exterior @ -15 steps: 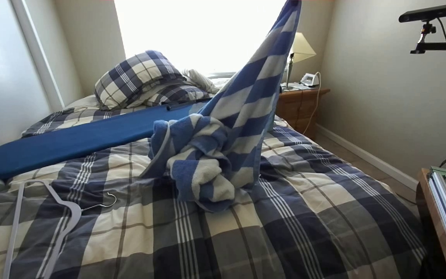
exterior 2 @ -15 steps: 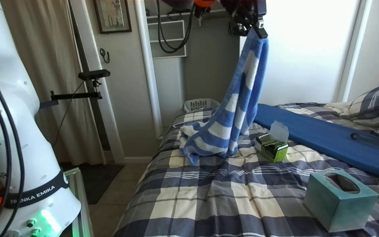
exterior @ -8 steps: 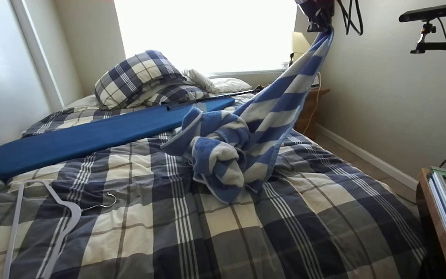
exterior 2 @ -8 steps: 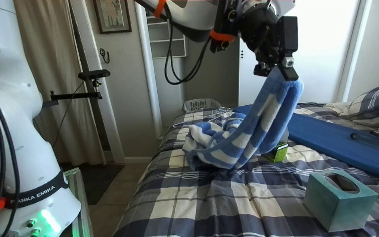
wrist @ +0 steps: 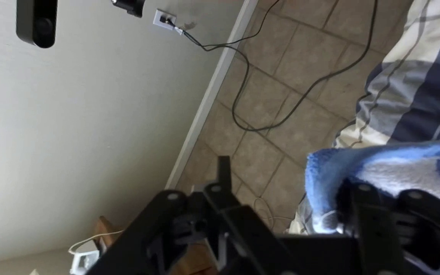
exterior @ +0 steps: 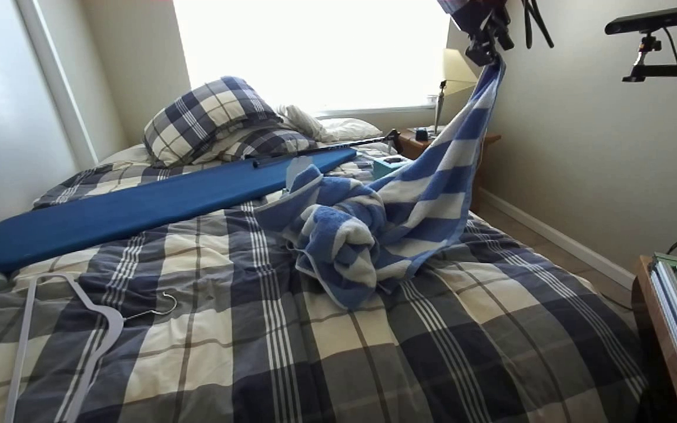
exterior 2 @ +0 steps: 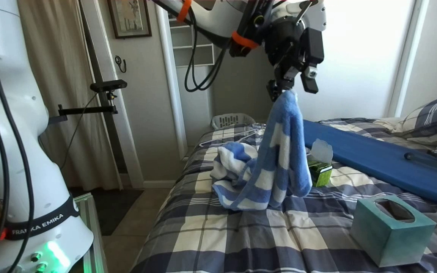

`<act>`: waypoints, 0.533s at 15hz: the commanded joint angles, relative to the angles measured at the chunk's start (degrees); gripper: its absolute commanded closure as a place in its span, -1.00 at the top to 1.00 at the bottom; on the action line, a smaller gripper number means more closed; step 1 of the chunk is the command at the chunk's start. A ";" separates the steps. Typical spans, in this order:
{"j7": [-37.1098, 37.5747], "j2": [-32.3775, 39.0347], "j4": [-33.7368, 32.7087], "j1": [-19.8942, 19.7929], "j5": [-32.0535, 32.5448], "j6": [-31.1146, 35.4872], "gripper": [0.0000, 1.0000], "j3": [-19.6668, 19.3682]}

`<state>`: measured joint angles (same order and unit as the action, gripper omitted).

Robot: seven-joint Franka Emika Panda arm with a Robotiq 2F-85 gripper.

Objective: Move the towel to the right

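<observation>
Towel (exterior 2: 279, 159), striped blue and white, lies bunched on the plaid bedspread (exterior: 444, 364) with one end drawn up toward 1 o'clock, in both exterior views, to the gripper (exterior 2: 292, 89). Half a second ago the jaws were pinched on that end; now they stand well spread, and the tip of the cloth sits against only one of the fingers (exterior 2: 273, 91). In the wrist view this tip is near 4 o'clock from the centre, right up against one finger, while its partner stands apart toward 6 o'clock, with tiled floor (wrist: 258, 175) showing between the two. In an exterior view the gripper and the raised end have swung toward 9 o'clock over that half second, uncovering more of the green box (exterior 2: 320, 176), which the towel still partly hides at 3 o'clock. In an exterior view the towel's bunched part (exterior: 344, 252) has also shifted a little toward 3 o'clock over the full second, and the teal tissue box (exterior: 382, 169), covered by cloth half a second ago, now shows past it at 1 o'clock. More of the table lamp (exterior: 456, 67), farther off at 1 o'clock, has come into sight as well. The blue ironing board (exterior: 109, 208) at 9 o'clock and the pale clothes hanger (exterior: 116, 320) at 8 o'clock lie as they did in the earlier frames.
</observation>
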<state>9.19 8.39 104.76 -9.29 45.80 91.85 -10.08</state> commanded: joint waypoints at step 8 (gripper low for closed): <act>2.66 -3.40 -1.20 -0.68 6.60 6.03 1.00 -0.59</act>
<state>8.54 4.86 103.61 -9.17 46.19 92.41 -9.79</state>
